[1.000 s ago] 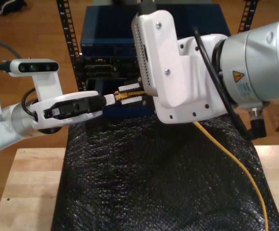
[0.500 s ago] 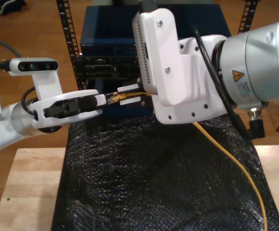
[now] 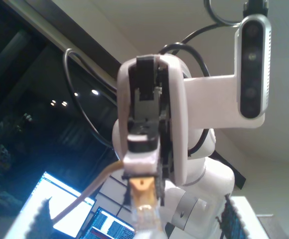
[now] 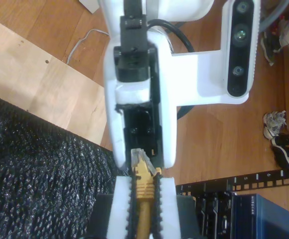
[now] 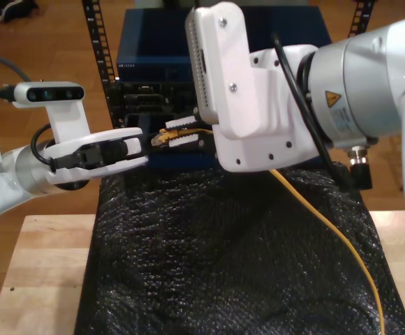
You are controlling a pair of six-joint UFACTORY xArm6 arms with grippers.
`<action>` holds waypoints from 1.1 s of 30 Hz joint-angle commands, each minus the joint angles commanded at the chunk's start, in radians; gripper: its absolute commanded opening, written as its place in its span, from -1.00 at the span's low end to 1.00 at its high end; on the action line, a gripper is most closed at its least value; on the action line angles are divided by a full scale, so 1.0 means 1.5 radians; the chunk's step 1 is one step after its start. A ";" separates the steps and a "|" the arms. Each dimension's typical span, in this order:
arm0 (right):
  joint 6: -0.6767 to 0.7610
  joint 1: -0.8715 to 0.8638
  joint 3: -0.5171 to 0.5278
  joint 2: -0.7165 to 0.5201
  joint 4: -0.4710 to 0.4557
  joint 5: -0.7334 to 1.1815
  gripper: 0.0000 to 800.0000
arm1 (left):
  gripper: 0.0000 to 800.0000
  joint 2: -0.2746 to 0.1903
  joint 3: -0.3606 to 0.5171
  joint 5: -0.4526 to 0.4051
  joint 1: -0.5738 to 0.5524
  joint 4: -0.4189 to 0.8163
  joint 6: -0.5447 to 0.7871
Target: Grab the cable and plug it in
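My second hand (image 5: 181, 130), its white fingers (image 4: 167, 209) lined with black serrated pads, is clamped on the yellow-orange cable (image 5: 342, 244) just behind its small clear plug (image 4: 137, 157). The gripped end lies roughly level, its long axis running across the scene, with the plug pointing toward the exterior view's left at my first hand (image 5: 145, 142). That hand's smooth white shell and white fingertips sit just beside the plug tip. In the first wrist view its toothed pads (image 3: 40, 215) stand apart on either side of the plug, touching nothing. Behind the grip the thin cord droops toward the exterior view's right and runs nearward in a long curve over a black, bubble-textured sheet (image 5: 223, 265). The sheet covers the middle of a pale wooden counter (image 5: 42, 279), leaving bare wood on both sides. Beyond the sheet's far edge stands a boxy blue rack unit (image 5: 153, 49) between perforated black rails, close behind both hands.
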 joint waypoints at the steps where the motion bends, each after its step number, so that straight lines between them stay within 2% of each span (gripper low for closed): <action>1: 0.008 -0.009 -0.001 0.002 0.000 0.001 -1.00 | 0.98 0.000 0.000 -0.007 0.001 0.000 0.000; 11: 0.020 -0.073 -0.006 0.012 0.000 0.007 -1.00 | 0.99 -0.003 -0.016 -0.075 0.019 0.001 0.005; 15: 0.021 -0.097 -0.009 0.019 0.000 0.019 -1.00 | 0.99 -0.003 -0.043 -0.102 0.033 0.002 0.006; 20: 0.043 -0.157 -0.026 0.028 0.000 0.082 -1.00 | 0.99 -0.002 -0.077 -0.110 0.039 0.007 0.020; 24: 0.059 -0.226 -0.028 0.033 0.000 0.134 -1.00 | 0.99 -0.002 -0.091 -0.155 0.045 0.012 0.060; 28: 0.066 -0.276 -0.028 0.044 0.000 0.188 -1.00 | 0.99 -0.003 -0.105 -0.193 0.047 0.037 0.122; 33: 0.073 -0.348 -0.024 0.054 -0.002 0.248 -1.00 | 0.99 -0.007 -0.123 -0.237 0.053 0.110 0.142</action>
